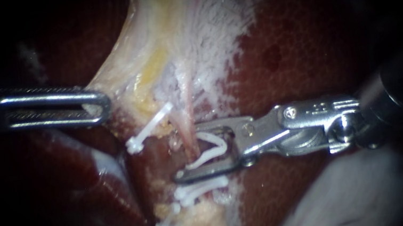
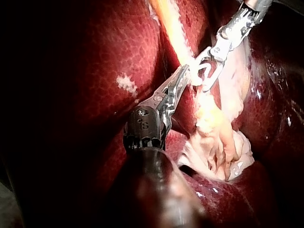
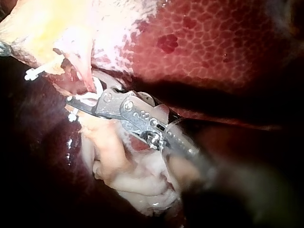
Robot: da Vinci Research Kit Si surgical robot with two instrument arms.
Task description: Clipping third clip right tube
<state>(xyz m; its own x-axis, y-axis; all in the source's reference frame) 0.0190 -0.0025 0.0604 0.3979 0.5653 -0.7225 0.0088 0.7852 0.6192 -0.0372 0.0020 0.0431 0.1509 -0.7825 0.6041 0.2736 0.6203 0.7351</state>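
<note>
White clip (image 1: 211, 152) half hidden inside right instrument (image 1: 189, 152)

Glistening red liver (image 1: 299, 49), dark shadowed margins

The jaws of our right instrument (image 1: 187, 153) hold an open clip (image 1: 208, 157) astride the right tube (image 1: 188, 112); a closed clip (image 1: 200, 187) crowds just under them. Past their tips our left instrument (image 1: 100, 104), clamped on pale tissue (image 1: 133, 59), bars the way. We find room only over the liver (image 1: 299, 49) beside the shaft.

left instrument (image 1: 100, 103) shaft cut off; right instrument (image 1: 189, 151) shaft blurred
</note>
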